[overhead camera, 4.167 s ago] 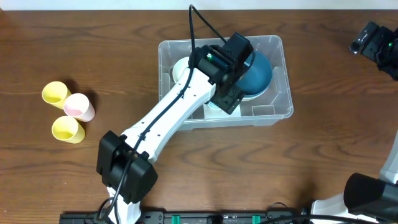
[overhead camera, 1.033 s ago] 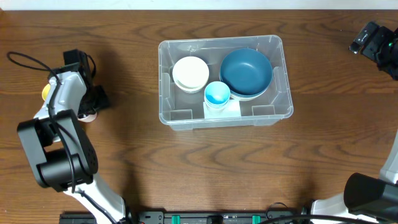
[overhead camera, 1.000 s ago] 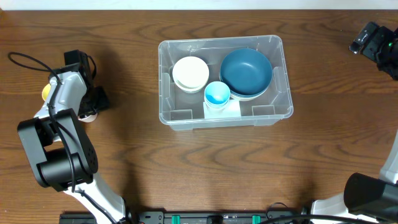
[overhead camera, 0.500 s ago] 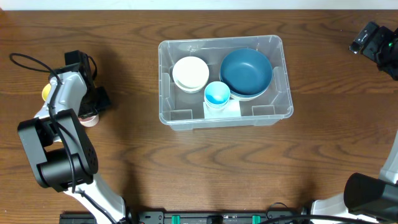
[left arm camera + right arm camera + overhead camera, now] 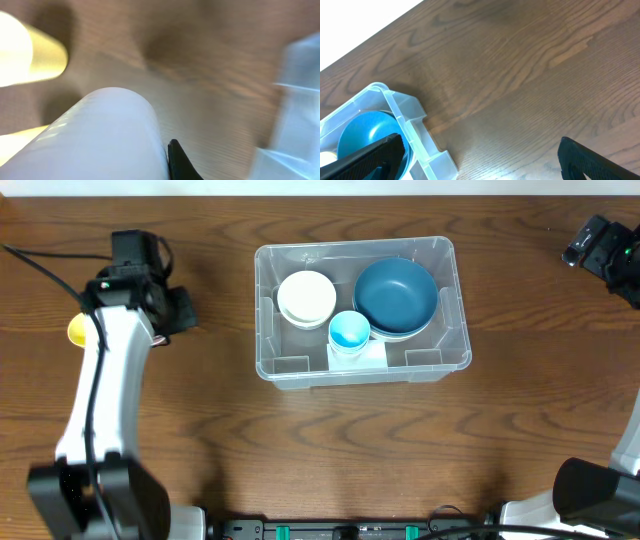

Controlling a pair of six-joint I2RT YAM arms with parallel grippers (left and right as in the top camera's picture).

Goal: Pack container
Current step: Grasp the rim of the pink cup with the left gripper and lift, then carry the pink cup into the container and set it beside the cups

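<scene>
The clear container (image 5: pixel 452 340) stands at the table's middle and holds a white bowl (image 5: pixel 306 297), a blue bowl (image 5: pixel 396 295) and a small blue cup (image 5: pixel 349 331). My left gripper (image 5: pixel 172 311) hovers left of it, shut on a pale pink cup (image 5: pixel 100 135). One black finger (image 5: pixel 181 162) presses the cup's side; the other finger is hidden behind the cup. From overhead the cup is hidden under the gripper. My right gripper (image 5: pixel 600 242) stays open at the far right corner, with nothing between its fingers (image 5: pixel 372 160). The container's corner (image 5: pixel 400 107) shows in the right wrist view.
A yellow cup (image 5: pixel 78 330) lies on the wood left of my left arm. The left wrist view shows that yellow cup (image 5: pixel 35 55) and part of another yellow cup (image 5: pixel 17 142) below the held one. The container's blurred wall (image 5: pixel 295 100) lies to the right.
My left gripper closed on the pink cup beside the yellow cups, then rose and swung up and right toward the container. The right arm has not moved.
</scene>
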